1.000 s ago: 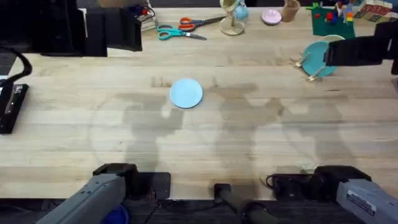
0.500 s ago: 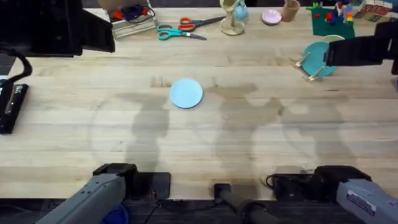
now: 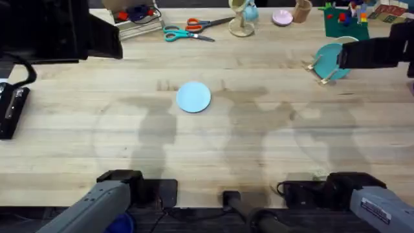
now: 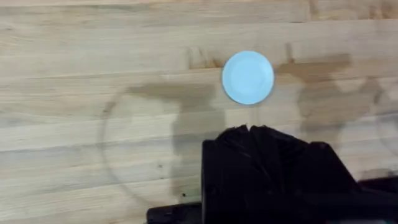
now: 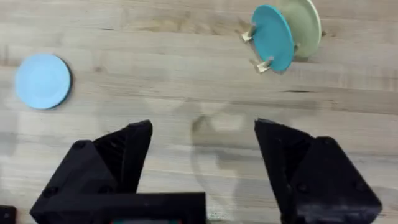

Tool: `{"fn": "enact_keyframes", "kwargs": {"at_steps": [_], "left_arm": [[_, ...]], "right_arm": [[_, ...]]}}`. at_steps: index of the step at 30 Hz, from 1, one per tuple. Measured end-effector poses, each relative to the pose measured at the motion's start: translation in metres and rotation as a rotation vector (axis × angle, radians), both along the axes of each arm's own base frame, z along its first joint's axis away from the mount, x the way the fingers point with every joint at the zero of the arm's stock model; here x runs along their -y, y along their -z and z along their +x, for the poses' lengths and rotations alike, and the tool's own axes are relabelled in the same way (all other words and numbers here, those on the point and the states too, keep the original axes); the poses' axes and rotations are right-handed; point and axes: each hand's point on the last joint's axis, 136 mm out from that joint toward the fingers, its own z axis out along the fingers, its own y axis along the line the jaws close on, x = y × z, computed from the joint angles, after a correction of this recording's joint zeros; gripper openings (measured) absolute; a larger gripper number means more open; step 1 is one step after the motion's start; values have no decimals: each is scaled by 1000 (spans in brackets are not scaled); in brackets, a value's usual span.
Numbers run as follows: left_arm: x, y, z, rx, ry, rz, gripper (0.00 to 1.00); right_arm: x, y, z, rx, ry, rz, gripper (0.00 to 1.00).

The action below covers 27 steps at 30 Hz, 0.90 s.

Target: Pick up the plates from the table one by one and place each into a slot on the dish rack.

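The step in hand looked like the approach to the next pickup: one pale sky-blue plate [image 3: 193, 97] lay flat on the wooden table [image 3: 213, 149], a little left of centre and in the upper half of the overhead frame, with nothing touching it. The dish rack [image 3: 321, 69] stood at the upper right of that frame and already held a darker teal plate [image 5: 273, 37] on edge, with a pale green plate [image 5: 303, 26] standing just behind it. The right gripper [image 5: 203, 162] had its fingers spread wide and held nothing; in the right wrist view the blue plate sat at the far left edge, well apart from it. The left gripper [image 4: 249, 134] appeared with its dark fingertips drawn together just below the plate in its wrist view, empty and not touching it. The next move probably called for a gripper to open, drop over the plate's rim, pinch it, then carry it to a free slot.
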Motion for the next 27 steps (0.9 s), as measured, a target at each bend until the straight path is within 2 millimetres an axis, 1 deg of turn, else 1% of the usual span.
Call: {"fn": "enact_keyframes", "kwargs": {"at_steps": [4, 8, 14, 21, 27], "left_arm": [[8, 9, 4, -45, 21, -62, 42], [15, 31, 10, -119, 50, -140, 42], [20, 65, 14, -211, 63, -216, 42], [34, 99, 23, -221, 114, -295, 42], [39, 127, 25, -240, 128, -335, 43]], "right_arm": [[0, 0, 0, 0, 0, 0, 995], [0, 0, 0, 0, 0, 0, 995], [0, 0, 0, 0, 0, 0, 995], [0, 0, 0, 0, 0, 0, 994], [0, 0, 0, 0, 0, 0, 994]]}}
